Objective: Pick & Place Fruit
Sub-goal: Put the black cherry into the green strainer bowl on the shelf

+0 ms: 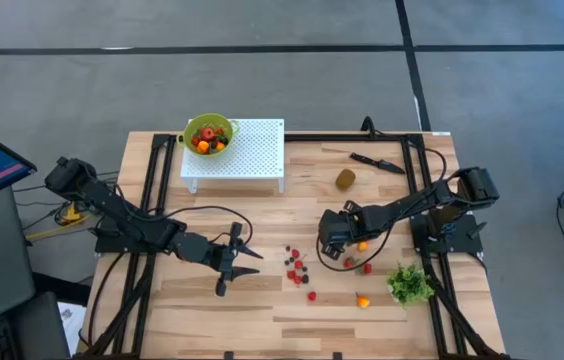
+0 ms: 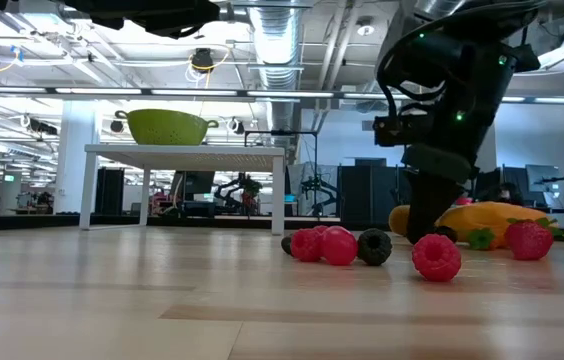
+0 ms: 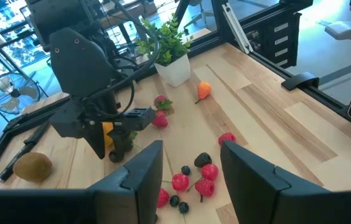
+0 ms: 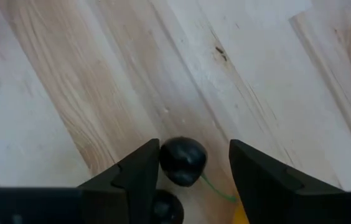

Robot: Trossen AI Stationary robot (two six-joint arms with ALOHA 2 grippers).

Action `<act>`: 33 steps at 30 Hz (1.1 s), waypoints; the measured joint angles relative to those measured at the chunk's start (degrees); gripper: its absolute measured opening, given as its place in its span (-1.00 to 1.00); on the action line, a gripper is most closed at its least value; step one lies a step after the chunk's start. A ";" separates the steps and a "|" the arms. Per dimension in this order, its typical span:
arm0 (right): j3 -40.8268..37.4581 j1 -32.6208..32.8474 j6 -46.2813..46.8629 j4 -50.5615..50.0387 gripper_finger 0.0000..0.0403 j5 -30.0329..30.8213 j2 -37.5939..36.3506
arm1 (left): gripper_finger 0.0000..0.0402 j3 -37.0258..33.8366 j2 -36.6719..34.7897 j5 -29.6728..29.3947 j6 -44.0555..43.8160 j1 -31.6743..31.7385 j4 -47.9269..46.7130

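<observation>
text: none legible | labels: none | numbers: none

I see small red and dark berries (image 1: 297,270) scattered in a loose cluster mid-tabletop. A brownish-olive kiwi (image 1: 345,179) lies well apart from them, on its side. An elongated orange fruit (image 2: 482,218) lies flat beyond the berries. A small orange piece (image 1: 362,300) sits alone. A glossy dark berry (image 4: 182,160) rests on the wood.
</observation>
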 joint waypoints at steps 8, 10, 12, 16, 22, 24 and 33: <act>0.00 0.07 0.04 -0.01 -0.18 -0.07 0.00 | -0.23 0.00 0.00 0.00 0.01 0.00 0.00; 0.00 0.07 0.06 -0.01 -0.22 -0.09 0.00 | -0.23 0.00 0.00 0.00 0.01 0.00 0.00; 0.00 0.07 0.09 -0.02 -0.26 -0.09 0.00 | -0.23 0.00 0.00 0.00 0.01 0.01 0.00; 0.00 0.07 0.10 -0.05 -0.37 -0.21 0.00 | -0.23 0.00 0.00 0.00 0.01 0.00 0.00; 0.07 0.05 0.00 0.17 -0.57 -1.00 -0.18 | -0.23 0.00 0.00 0.01 0.00 0.01 0.00; 0.15 0.07 -0.59 0.56 -0.60 -1.01 -0.33 | -0.23 0.00 0.00 0.01 0.00 0.01 0.00; -0.07 0.04 -1.78 5.44 -0.50 -1.86 0.00 | -0.23 0.00 0.00 0.00 0.00 0.00 0.00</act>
